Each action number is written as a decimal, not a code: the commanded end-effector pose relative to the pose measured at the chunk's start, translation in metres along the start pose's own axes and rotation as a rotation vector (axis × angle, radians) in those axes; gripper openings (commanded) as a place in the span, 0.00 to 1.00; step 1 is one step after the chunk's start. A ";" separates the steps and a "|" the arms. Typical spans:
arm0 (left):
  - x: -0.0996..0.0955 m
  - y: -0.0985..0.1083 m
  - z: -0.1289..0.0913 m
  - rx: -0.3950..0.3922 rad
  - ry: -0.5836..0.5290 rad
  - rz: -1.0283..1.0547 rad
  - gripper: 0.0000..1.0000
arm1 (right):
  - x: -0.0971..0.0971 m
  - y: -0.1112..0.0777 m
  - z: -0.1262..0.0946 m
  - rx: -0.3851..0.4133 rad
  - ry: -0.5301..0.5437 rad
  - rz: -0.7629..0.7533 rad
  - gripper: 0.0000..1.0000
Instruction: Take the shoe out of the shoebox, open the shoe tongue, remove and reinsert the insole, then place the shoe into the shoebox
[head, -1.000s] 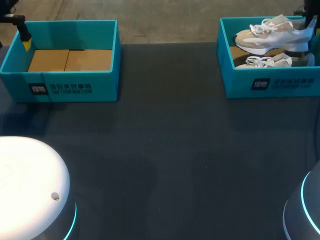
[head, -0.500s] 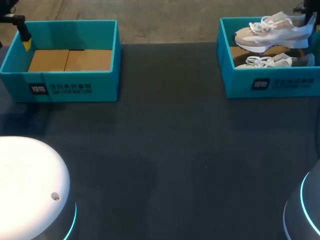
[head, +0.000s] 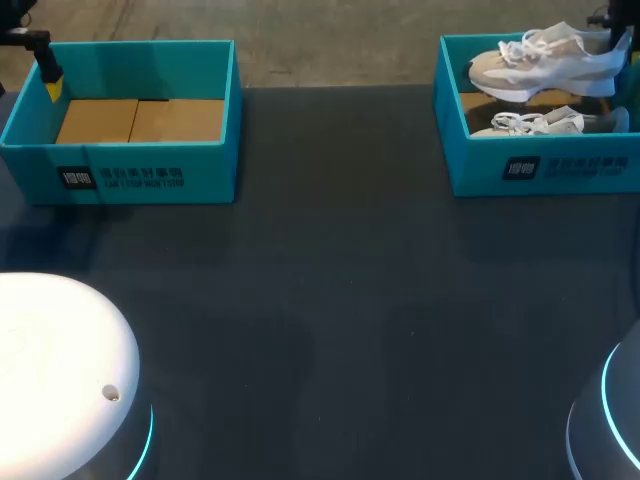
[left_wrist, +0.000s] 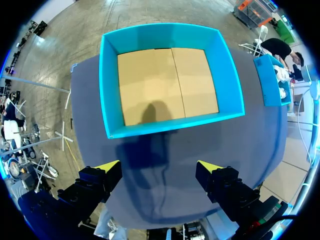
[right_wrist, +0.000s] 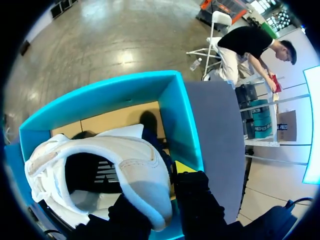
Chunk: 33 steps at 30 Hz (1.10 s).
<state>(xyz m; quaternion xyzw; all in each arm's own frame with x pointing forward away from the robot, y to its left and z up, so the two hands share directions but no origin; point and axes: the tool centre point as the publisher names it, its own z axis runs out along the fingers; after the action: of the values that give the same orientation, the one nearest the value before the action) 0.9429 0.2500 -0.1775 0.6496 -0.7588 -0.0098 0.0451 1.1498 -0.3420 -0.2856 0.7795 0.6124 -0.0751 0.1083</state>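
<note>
Here the desk (head: 330, 300) is a dark, matte surface with two teal shoeboxes at its far edge, one far left and one far right. The left shoebox (head: 120, 160) shows only its tan cardboard floor. The left end effector (left_wrist: 157, 167) hangs above the desk beside it, the box ahead of its fingers, which stand wide apart with nothing between them. Over the right shoebox (head: 540, 175) a white and beige shoe (head: 545, 68) is held up off the floor, toe to the left, above a second shoe (head: 530, 123) lying on the cardboard. The right end effector (right_wrist: 157, 187) is clamped on the raised shoe's heel collar – only one yellow tip shows beside it. At the near corners sit the left arm's white base (head: 50, 360) and the right arm's grey base (head: 605, 420), each edged by a cyan light ring
</note>
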 end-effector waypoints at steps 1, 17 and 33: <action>0.000 0.002 0.000 0.003 -0.002 0.000 1.00 | 0.003 0.000 0.001 -0.013 -0.017 0.012 0.00; 0.000 0.002 0.000 0.003 -0.002 0.000 1.00 | 0.010 0.011 0.019 -0.110 -0.027 0.025 0.00; 0.000 0.002 0.000 0.003 -0.002 0.000 1.00 | 0.015 0.019 0.014 -0.122 -0.047 0.035 0.00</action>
<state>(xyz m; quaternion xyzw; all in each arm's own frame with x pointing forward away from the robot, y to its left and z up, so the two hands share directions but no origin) 0.9429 0.2500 -0.1775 0.6497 -0.7588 -0.0098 0.0451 1.1722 -0.3363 -0.3040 0.7786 0.6014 -0.0531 0.1711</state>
